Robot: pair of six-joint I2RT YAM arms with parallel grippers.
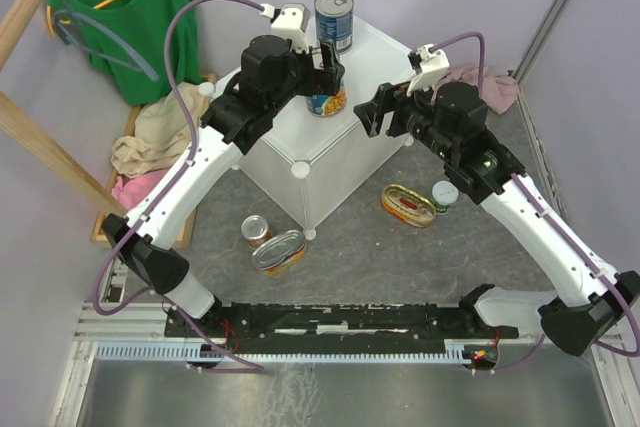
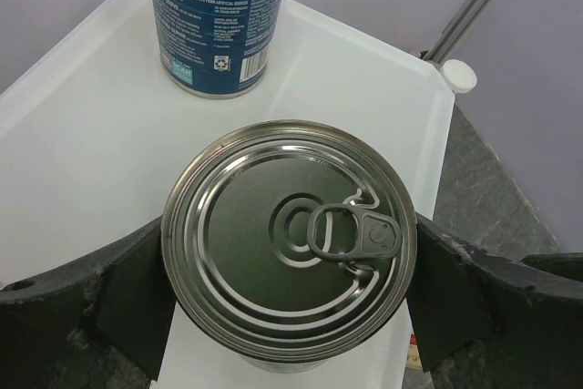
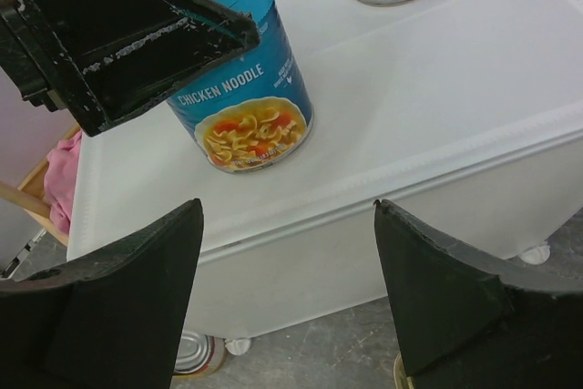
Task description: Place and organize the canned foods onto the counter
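Note:
The white counter [image 1: 330, 142] carries two tall blue cans. One blue can [image 1: 334, 17] stands free at its far corner, also seen as a blue can [image 2: 219, 20]. My left gripper [image 1: 328, 77] is shut on the chicken noodle can [image 3: 250, 111], which stands upright on the top panel; both fingers press its sides under the pull-tab lid [image 2: 289, 239]. Open and empty, my right gripper [image 3: 287, 252] hovers off the counter's right edge. On the floor lie an oval tin [image 1: 408, 205], a small green-white can [image 1: 445, 195], a small orange can [image 1: 256, 231] and another oval tin [image 1: 279, 251].
A wooden clothes rack with a green shirt [image 1: 135, 17] stands at the far left, with a heap of beige and pink cloth [image 1: 160, 137] at its foot. Pink cloth [image 1: 480, 82] lies behind the right arm. The counter's round corner connector [image 2: 457, 74] marks its near corner.

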